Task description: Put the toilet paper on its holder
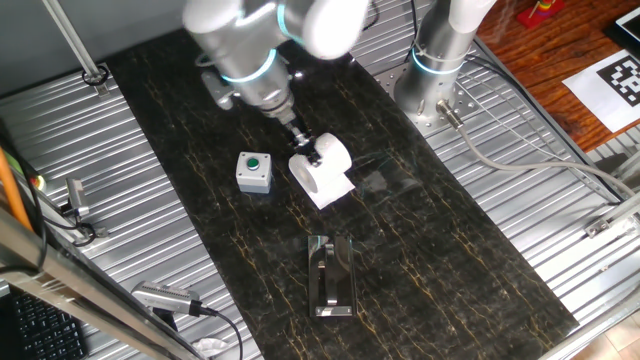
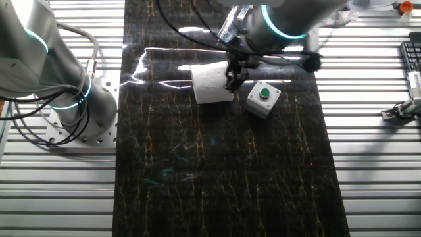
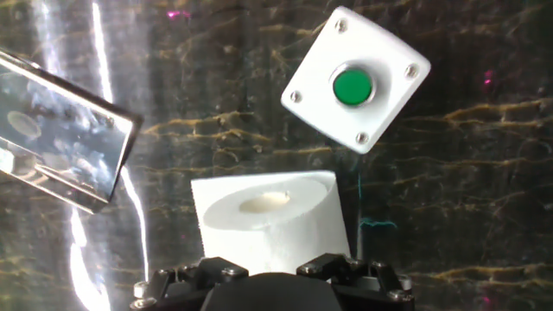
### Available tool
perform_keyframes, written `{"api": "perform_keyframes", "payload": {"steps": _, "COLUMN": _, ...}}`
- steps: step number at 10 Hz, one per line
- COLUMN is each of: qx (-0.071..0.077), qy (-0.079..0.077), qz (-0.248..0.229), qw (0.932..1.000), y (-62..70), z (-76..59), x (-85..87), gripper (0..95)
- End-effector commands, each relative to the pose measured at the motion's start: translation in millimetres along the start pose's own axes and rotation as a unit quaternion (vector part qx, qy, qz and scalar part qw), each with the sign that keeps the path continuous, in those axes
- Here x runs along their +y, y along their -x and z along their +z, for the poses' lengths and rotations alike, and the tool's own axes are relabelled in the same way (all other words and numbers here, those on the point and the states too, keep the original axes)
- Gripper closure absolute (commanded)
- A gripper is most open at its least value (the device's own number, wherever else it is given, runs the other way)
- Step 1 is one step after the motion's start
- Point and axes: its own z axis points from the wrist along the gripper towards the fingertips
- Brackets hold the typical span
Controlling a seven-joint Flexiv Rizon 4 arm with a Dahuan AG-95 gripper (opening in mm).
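Closest to the hand camera sits the toilet paper [image 3: 272,220], right below the claw, its hollow core facing sideways. Going left to right in that view, the shiny holder [image 3: 60,130] lies at the upper left, the roll sits low in the middle, and the grey box with a green button [image 3: 356,79] is at the upper right, apart from the roll. In one fixed view the claw [image 1: 312,153] reaches down at the roll [image 1: 325,170] from the upper left, its fingers at the roll's top edge; whether they are clenched on it or merely touching cannot be told. The roll rests on the dark table [image 1: 450,250], with a loose sheet trailing toward the holder [image 1: 332,275], which lies flat well apart from it toward the near edge. The coming move likely turns on that gap: carrying the roll from beside the box down to the holder and lining its core up with the bar. The arm [image 1: 250,50] leans slightly over the roll.
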Motion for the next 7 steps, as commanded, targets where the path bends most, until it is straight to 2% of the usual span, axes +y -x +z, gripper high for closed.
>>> {"api": "perform_keyframes", "payload": {"steps": 1, "qx": -0.010, "qy": -0.030, "qz": -0.054, "qw": 0.9980, "y": -10.7, "z": 9.6, "x": -4.7, "gripper": 19.0}}
{"api": "perform_keyframes", "payload": {"steps": 3, "qx": -0.033, "qy": -0.045, "qz": -0.088, "qw": 0.9946, "y": -18.9, "z": 20.3, "x": -5.6, "gripper": 19.0}}
{"api": "perform_keyframes", "payload": {"steps": 4, "qx": -0.035, "qy": -0.050, "qz": -0.092, "qw": 0.9939, "y": -19.7, "z": 22.5, "x": -4.5, "gripper": 19.0}}
{"api": "perform_keyframes", "payload": {"steps": 7, "qx": -0.040, "qy": -0.048, "qz": -0.100, "qw": 0.9930, "y": -21.1, "z": 25.7, "x": -4.5, "gripper": 19.0}}
